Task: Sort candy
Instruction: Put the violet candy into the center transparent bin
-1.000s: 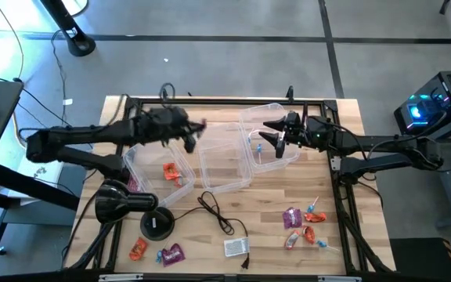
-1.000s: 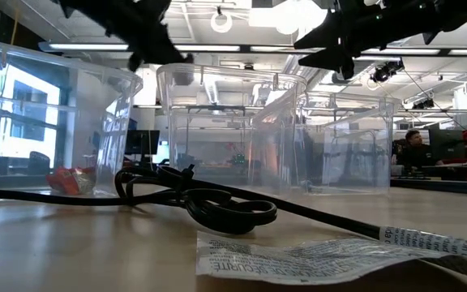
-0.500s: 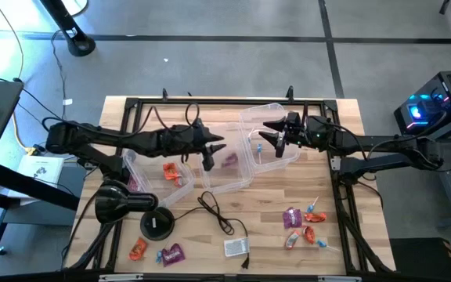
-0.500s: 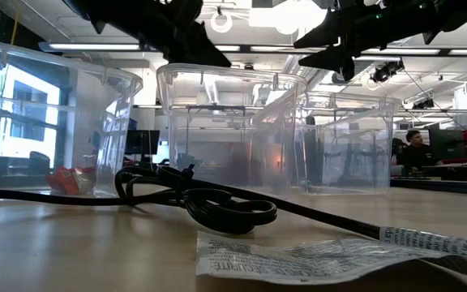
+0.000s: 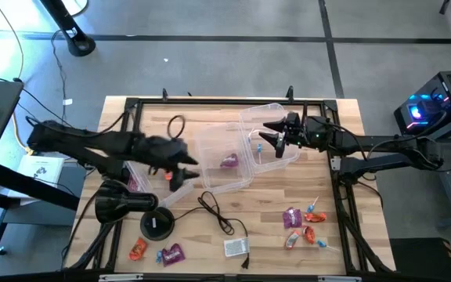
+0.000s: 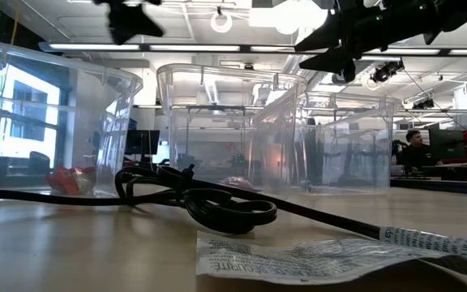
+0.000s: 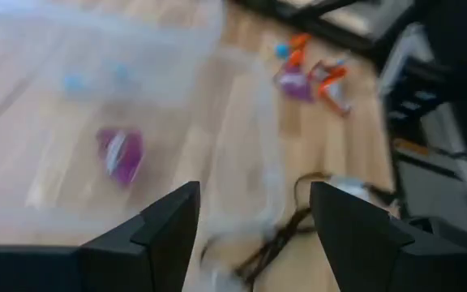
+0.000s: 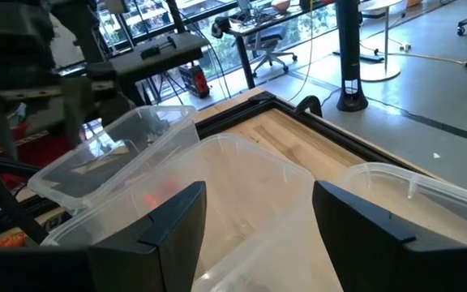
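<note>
Three clear bins stand side by side: left [image 5: 149, 166], middle [image 5: 224, 157], right [image 5: 271, 135]. A purple candy [image 5: 229, 161] lies on the middle bin's floor, seen also in the left wrist view [image 7: 120, 154]. An orange candy [image 5: 167, 175] lies in the left bin and a light blue one [image 5: 255, 146] in the right bin. My left gripper [image 5: 183, 169] hangs open and empty above the left bin's right side [image 7: 254, 191]. My right gripper [image 5: 263, 131] waits open above the right bin [image 8: 258, 191].
Loose candy lies at the near right [image 5: 304, 223] and near left [image 5: 155, 251] of the table. A white paper label with a black cable [image 5: 214, 210] lies near the front edge. A black lamp-like object [image 5: 131, 202] stands by the left bin.
My left gripper swung right over the middle bin, opened and let go of a purple candy, which dropped onto that bin's floor. The gripper then drew back toward the table's left and near edge, starting to close.
</note>
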Robot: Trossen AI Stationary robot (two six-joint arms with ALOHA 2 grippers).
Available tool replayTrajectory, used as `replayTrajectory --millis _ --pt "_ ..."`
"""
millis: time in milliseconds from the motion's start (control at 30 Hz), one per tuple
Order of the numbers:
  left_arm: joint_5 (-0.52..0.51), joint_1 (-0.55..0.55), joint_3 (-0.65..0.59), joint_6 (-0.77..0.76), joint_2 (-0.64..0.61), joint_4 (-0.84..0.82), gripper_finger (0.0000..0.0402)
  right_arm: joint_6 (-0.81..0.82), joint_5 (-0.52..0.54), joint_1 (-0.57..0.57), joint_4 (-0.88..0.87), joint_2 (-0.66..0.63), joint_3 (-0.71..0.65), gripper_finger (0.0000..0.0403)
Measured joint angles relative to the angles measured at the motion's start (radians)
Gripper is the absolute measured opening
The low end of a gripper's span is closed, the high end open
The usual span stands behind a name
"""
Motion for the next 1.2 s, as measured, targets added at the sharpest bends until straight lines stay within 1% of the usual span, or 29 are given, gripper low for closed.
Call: replayTrajectory --millis 167,233,267,333,433,467,500,633,700,867,933,1033,1200 --pt "-0.344 -0.108 0.000 -0.218 -0.025 -0.278 0.0211 0.000 0.000 0.000 -0.003 0.000 0.000 0.0222" --pt "-0.433 -0.127 0.000 -0.303 -0.011 -0.380 0.0195 0.005 0.000 0.000 -0.003 0.000 0.000 0.0222" --pt "-0.460 -0.128 0.000 -0.335 -0.001 -0.426 0.0182 0.013 0.000 0.000 -0.003 0.000 0.000 0.0222" --pt "-0.489 -0.125 0.000 -0.388 0.024 -0.515 0.0141 0.023 0.000 0.000 -0.003 0.000 0.000 0.0222" --pt "-0.530 -0.111 0.000 -0.429 0.062 -0.624 0.0045 0.023 0.000 0.000 -0.003 0.000 0.000 0.0222" --pt "-0.533 -0.102 0.000 -0.432 0.078 -0.655 0.0023 0.023 0.000 0.000 -0.003 0.000 0.000 0.0222" --pt "-0.535 -0.092 0.000 -0.444 0.093 -0.680 0.0015 0.023 0.001 0.000 -0.003 0.000 0.000 0.0222" --pt "-0.532 -0.035 -0.003 -0.481 0.161 -0.776 0.0003 0.023 0.006 0.000 -0.004 0.000 0.000 0.0222" --pt "-0.532 -0.007 -0.019 -0.470 0.185 -0.768 0.0002 0.019 0.006 0.000 -0.004 0.000 0.000 0.0222" --pt "-0.529 0.073 -0.067 -0.376 0.222 -0.710 0.0001 0.015 0.006 0.000 -0.006 0.000 0.000 0.0222" --pt "-0.545 0.114 -0.078 -0.329 0.230 -0.678 0.0001 0.015 0.006 0.000 -0.011 0.000 0.000 0.0222" --pt "-0.559 0.176 -0.090 -0.214 0.236 -0.581 0.0000 0.015 0.006 0.000 -0.014 0.001 0.000 0.0222" --pt "-0.551 0.281 -0.094 0.051 0.236 -0.324 0.0000 0.015 0.006 0.000 -0.015 0.024 0.000 0.0222"
